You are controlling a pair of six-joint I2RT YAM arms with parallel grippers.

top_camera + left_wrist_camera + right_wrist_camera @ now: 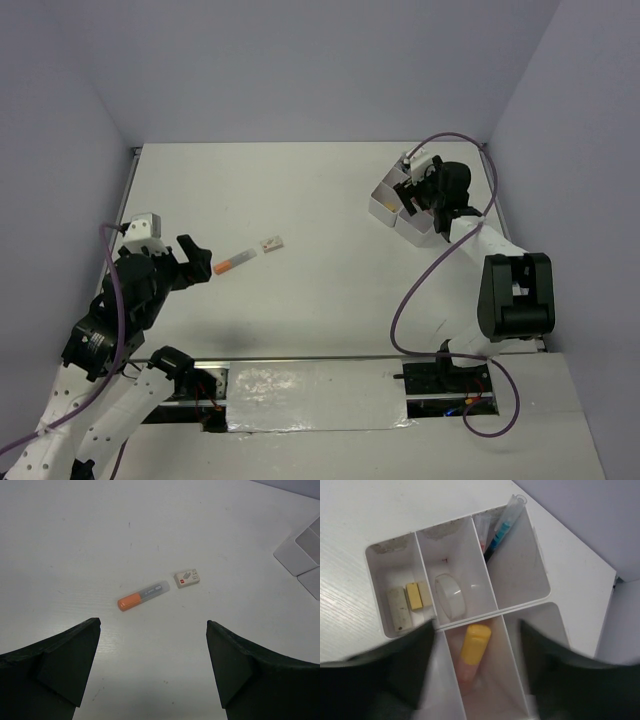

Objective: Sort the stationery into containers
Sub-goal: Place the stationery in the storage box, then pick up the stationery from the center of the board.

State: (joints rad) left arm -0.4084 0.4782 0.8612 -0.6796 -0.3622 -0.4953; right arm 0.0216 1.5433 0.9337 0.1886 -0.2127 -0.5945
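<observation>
The left gripper (200, 258) hangs high over the bench (330, 300) close to its left edge, about midway between the near and far edges. Its jaws are spread wide with nothing between them. In the wrist view, the two dark fingers (65, 660) stand at the bottom corners with bare surface between them. Just ahead of the fingertips lies an orange-capped marker (142, 595) with a grey, clear-ended barrel. It lies flat and free of the fingers, with its orange cap toward the gripper. Just past the marker's clear end, close to it but apart, a small eraser (187, 578) in a printed sleeve also lies flat. From overhead, the orange-capped marker (235, 262) and the small eraser (271, 244) form a short line running from the left gripper toward the middle of the bench.

The right gripper (476, 630) is poised over the white divided box (392, 205), which sits near the far right corner of the bench. Its jaws are also apart and grip nothing, and its blurred fingers (395, 680) frame the lower part of the wrist view. Directly below and between them, a yellow-capped marker (474, 645) lies inside one compartment of the white divided box (540, 587). Beyond it is a row of three compartments. The left one holds three small erasers (413, 596), one off-white and two yellow. The middle one holds a white tape ring (451, 597) leaning on its edge. In the right one, thin pens (501, 526) lean into the far corner, with a clear blue one sticking out above the rim.
</observation>
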